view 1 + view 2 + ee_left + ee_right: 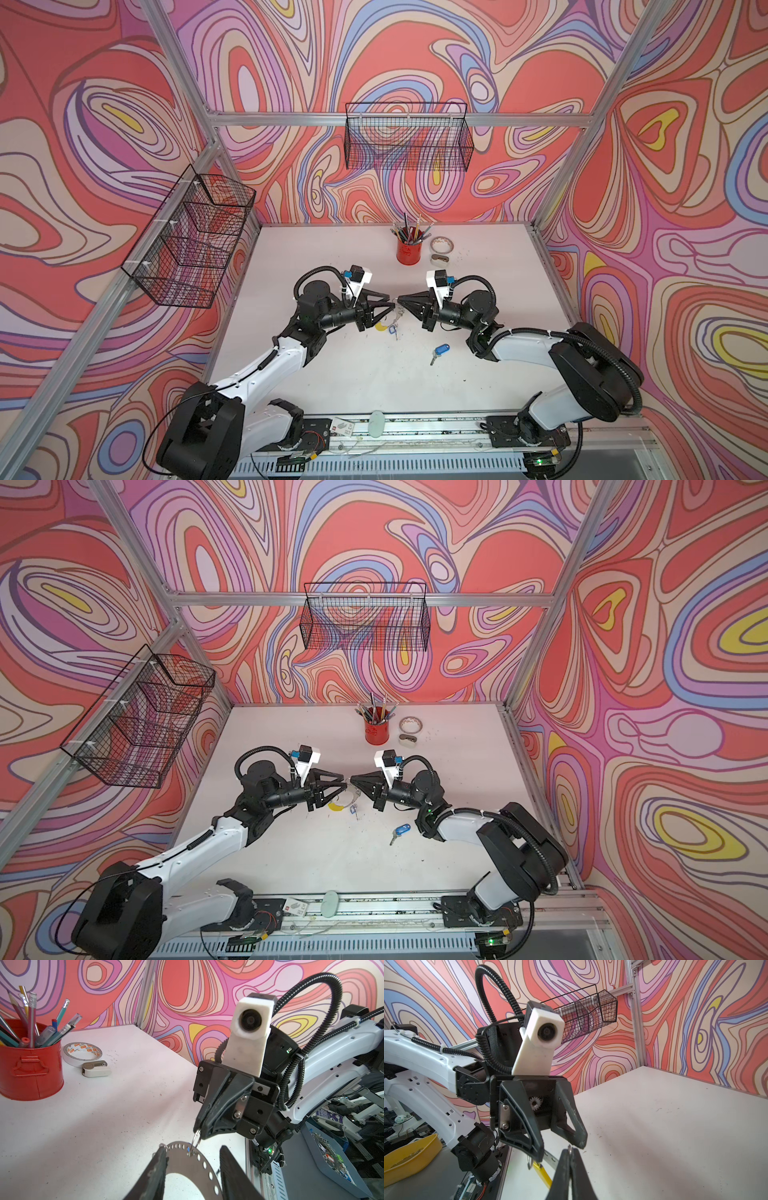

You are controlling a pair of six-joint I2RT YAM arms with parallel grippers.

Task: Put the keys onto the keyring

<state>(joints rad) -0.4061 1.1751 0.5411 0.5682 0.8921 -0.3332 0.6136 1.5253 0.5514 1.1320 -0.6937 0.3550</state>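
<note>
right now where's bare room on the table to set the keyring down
Bare: the far left of the table, between the left arm and red cup; the near strip between the loose key and front rail. Crowded: mid-table, where left hand and right hand meet at the keyring, and by the tape roll.

- keyring point(184, 1158) is in the middle of the desk point(332, 374), between the left gripper point(391, 301) and right gripper point(400, 300)
- split ring point(196, 1139) on its right edge, in the right fingers point(207, 1122)
- one key point(392, 330) just near of it, other key point(439, 351) on the desk, further near-right
- pen pot point(409, 251) far-middle, tape roll point(441, 243) just right of it
- wire basket point(191, 241) on the left wall, another basket point(409, 141) on the far wall
</note>
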